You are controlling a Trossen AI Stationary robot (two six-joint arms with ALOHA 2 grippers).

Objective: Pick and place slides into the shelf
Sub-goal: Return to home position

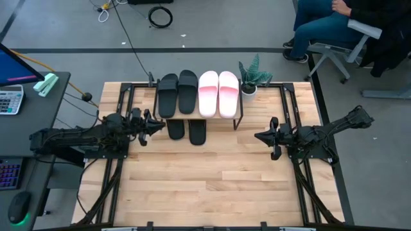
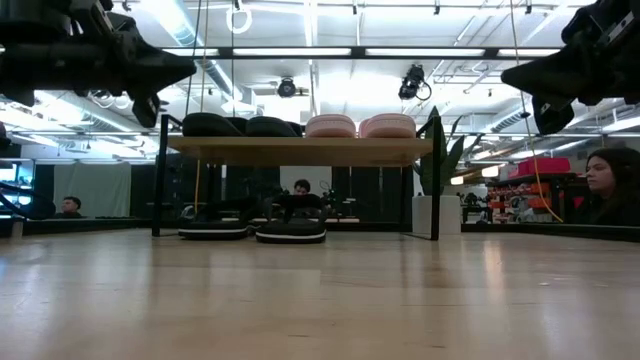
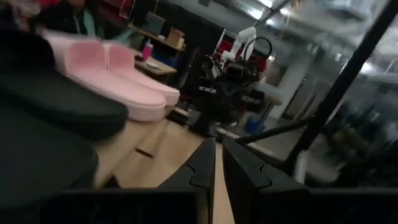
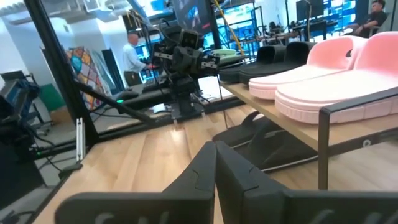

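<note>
Two black slides (image 1: 178, 93) and two pale pink slides (image 1: 218, 94) lie side by side, soles down, on the shelf's wooden top (image 2: 300, 150). Two black flip-flops (image 1: 186, 131) rest on the table under the shelf, their near ends sticking out past it. My left gripper (image 1: 162, 125) hovers shut above the table, left of the flip-flops; it is raised in the low view (image 2: 190, 68). My right gripper (image 1: 257, 136) hovers shut to the right of the shelf, also raised (image 2: 506, 74). In the right wrist view the pink slides (image 4: 336, 74) sit on the plank.
A potted plant in a white pot (image 1: 250, 80) stands at the shelf's far right corner. Black frame rails (image 1: 125, 96) run along both table sides. A desk with a calculator (image 1: 9, 99) is left of the table. A seated person (image 1: 327, 25) is beyond the far right corner.
</note>
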